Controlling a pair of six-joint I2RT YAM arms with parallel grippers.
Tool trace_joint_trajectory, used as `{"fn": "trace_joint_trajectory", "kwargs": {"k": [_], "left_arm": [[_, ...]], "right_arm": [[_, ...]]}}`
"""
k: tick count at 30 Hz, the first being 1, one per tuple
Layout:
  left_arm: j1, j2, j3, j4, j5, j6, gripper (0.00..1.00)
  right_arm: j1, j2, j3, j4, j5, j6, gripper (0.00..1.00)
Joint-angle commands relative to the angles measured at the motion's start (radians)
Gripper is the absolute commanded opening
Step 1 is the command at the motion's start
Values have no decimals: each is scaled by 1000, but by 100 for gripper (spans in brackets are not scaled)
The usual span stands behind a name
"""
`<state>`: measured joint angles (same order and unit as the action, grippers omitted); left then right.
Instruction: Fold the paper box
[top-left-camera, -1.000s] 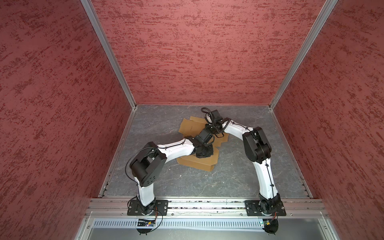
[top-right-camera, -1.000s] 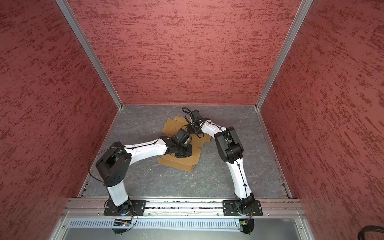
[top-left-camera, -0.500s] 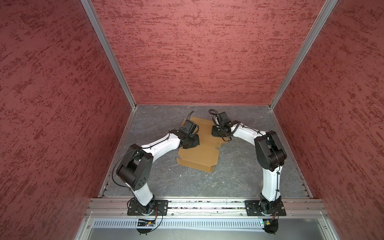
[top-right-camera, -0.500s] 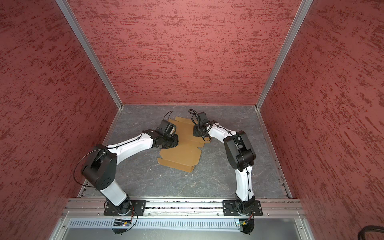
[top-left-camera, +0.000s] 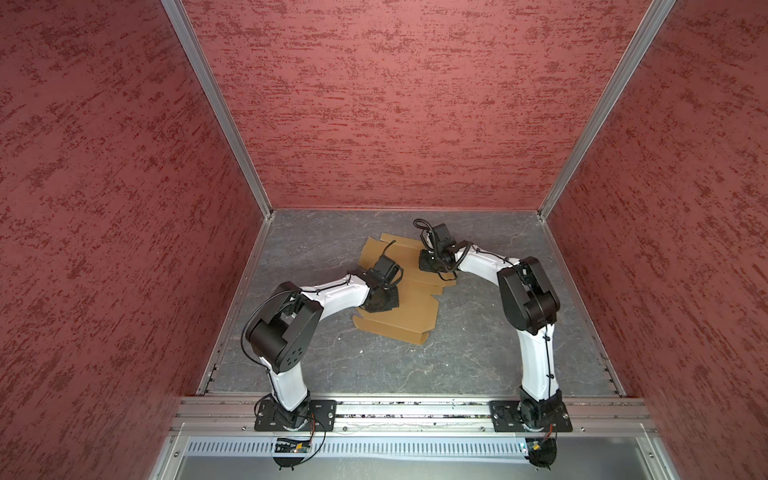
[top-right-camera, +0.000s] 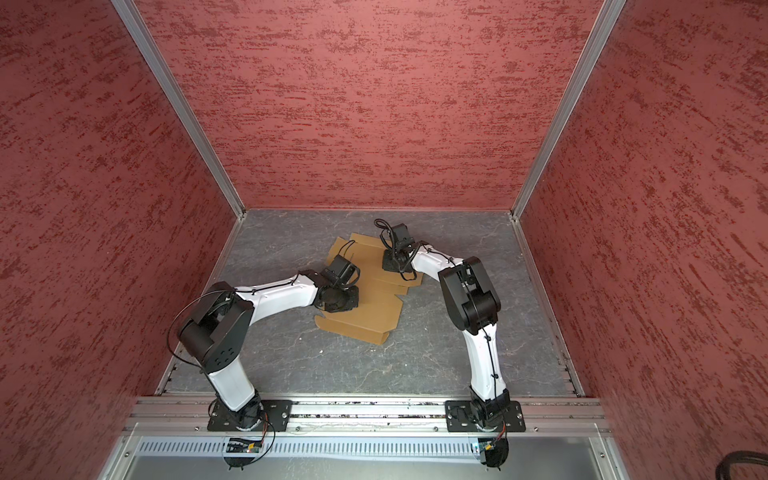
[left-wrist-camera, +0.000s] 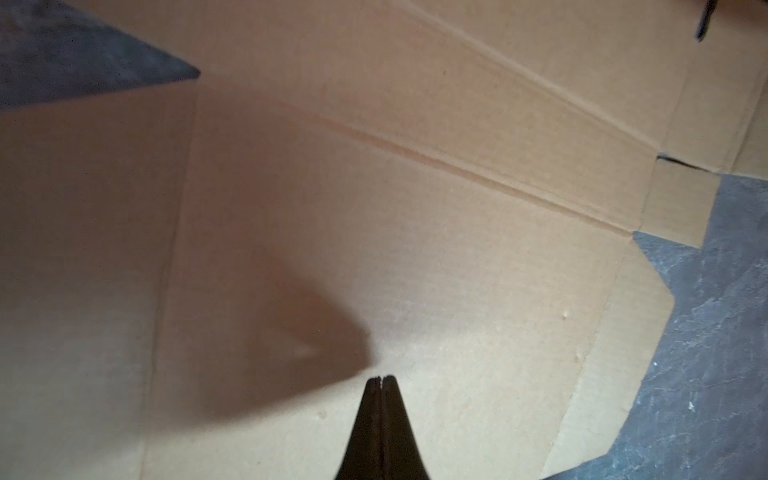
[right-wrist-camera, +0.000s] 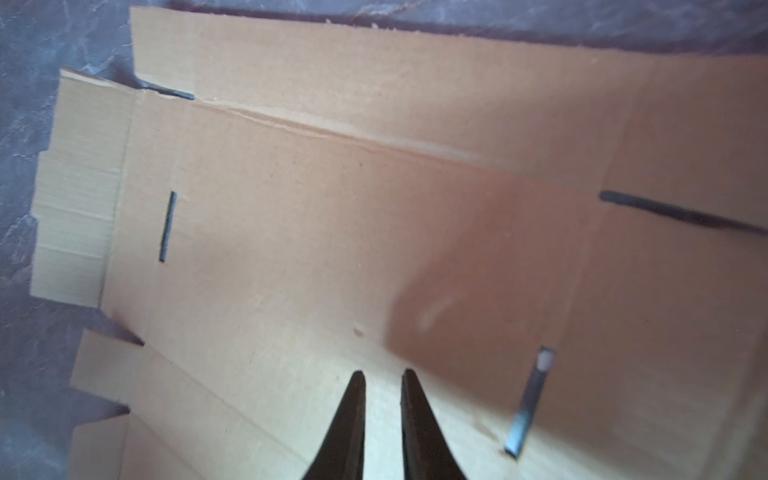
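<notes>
The paper box (top-left-camera: 409, 316), creased, slotted brown corrugated cardboard, lies flat toward the far wall (top-left-camera: 399, 124), partly hidden under the left arm (top-left-camera: 332, 291) and right arm (top-left-camera: 482, 264). Left gripper (left-wrist-camera: 383, 380) closed, empty; right gripper (right-wrist-camera: 383, 376) slightly parted, empty.

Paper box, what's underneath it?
The paper box lies on the grey table, which shows all around it. Anything directly beneath is covered by the cardboard and cannot be seen.

Paper box (right-wrist-camera: 374, 228) blurred, cropped at frame edges.
</notes>
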<state>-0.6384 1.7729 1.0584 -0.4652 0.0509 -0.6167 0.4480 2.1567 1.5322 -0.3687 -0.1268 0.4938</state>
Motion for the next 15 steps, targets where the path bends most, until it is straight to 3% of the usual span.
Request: {"fn": "trace_joint_trajectory", "kwargs": {"k": [1, 10, 15], "left_arm": [[-14, 20, -15, 26, -20, -28, 0], [-94, 63, -22, 69, 15, -124, 0], [-84, 50, -12, 51, 10, -129, 0]], "right_arm": [[-1, 35, 37, 10, -19, 14, 18], [11, 124, 129, -33, -59, 3, 21], [11, 103, 133, -38, -47, 0, 22]]}}
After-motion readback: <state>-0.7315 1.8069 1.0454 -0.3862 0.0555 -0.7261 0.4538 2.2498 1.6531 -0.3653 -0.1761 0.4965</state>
